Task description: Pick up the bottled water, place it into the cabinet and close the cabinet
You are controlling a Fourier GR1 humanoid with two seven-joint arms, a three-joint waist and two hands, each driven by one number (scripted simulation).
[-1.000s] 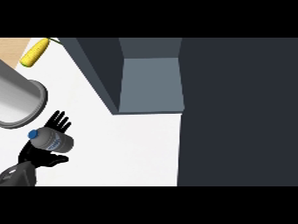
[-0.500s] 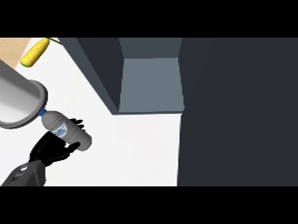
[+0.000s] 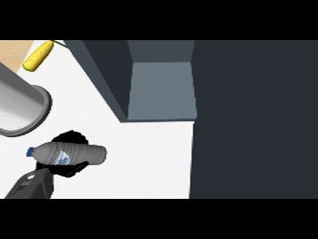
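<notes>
L hand [image 3: 70,169] fingers curled round bottled water [image 3: 70,154], held sideways; open cabinet [image 3: 160,91] up-right of fingers. R hand unseen.

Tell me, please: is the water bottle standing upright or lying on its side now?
On its side. The bottle lies across the view, blue cap pointing left, base right, with the left hand curled round it.

Your open stretch is the white counter [image 3: 151,158] between the left hand [image 3: 72,169], curled round the bottled water [image 3: 68,154], and the cabinet [image 3: 158,88]. The cabinet's near wall rises ahead; its dark door [image 3: 261,116] blocks the right. A grey cylinder [image 3: 10,105] crowds the left, with the corn cob [image 3: 41,55] beyond.
</notes>
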